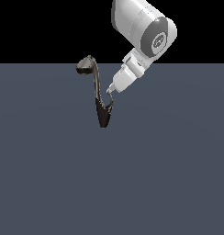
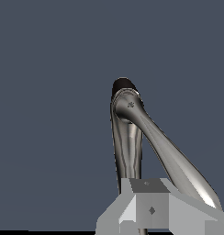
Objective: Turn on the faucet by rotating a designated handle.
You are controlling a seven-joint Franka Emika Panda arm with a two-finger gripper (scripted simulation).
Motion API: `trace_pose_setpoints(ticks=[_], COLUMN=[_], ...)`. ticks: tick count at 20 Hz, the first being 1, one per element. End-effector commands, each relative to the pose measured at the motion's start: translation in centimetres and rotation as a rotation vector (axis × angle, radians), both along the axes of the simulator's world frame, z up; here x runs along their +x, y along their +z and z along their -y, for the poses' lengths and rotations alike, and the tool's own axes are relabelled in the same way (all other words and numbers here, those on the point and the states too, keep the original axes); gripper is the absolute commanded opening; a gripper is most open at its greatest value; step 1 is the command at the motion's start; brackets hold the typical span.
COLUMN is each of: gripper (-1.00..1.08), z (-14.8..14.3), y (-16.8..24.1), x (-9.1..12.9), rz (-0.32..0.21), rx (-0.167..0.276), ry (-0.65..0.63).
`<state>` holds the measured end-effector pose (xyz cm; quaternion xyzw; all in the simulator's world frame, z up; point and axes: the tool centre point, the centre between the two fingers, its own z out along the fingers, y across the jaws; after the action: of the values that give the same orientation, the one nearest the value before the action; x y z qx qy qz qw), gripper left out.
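Observation:
The faucet (image 1: 94, 82) stands on the grey floor, its bulbous head towards the exterior view's left and its dark tapered base (image 1: 103, 117) below. The thin pale handle (image 1: 109, 100) branches up from the base on the exterior view's right. My gripper (image 1: 109, 92) reaches down from the upper right, with its tips at the handle's upper end. The jaws look closed together, with nothing held between them. In the wrist view the fingers (image 2: 148, 206) sit over the end of the handle (image 2: 128, 151), and the thicker neck (image 2: 178, 160) runs beside it.
The flat grey floor (image 1: 169, 174) spreads around the faucet, with a black background behind it. The white arm (image 1: 146, 27) comes in from the top on the exterior view's right.

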<state>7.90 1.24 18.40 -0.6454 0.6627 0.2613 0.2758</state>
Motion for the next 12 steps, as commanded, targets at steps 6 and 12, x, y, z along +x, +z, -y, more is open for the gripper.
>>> trace_pose_setpoints(ticks=[6, 12], gripper=[-1.00, -1.00], z=[0.4, 0.7], y=[-0.7, -1.1], x=[-2.7, -4.4], rz=[-0.011, -0.012], rx=[0.004, 0.006], ry=[0.007, 0.010])
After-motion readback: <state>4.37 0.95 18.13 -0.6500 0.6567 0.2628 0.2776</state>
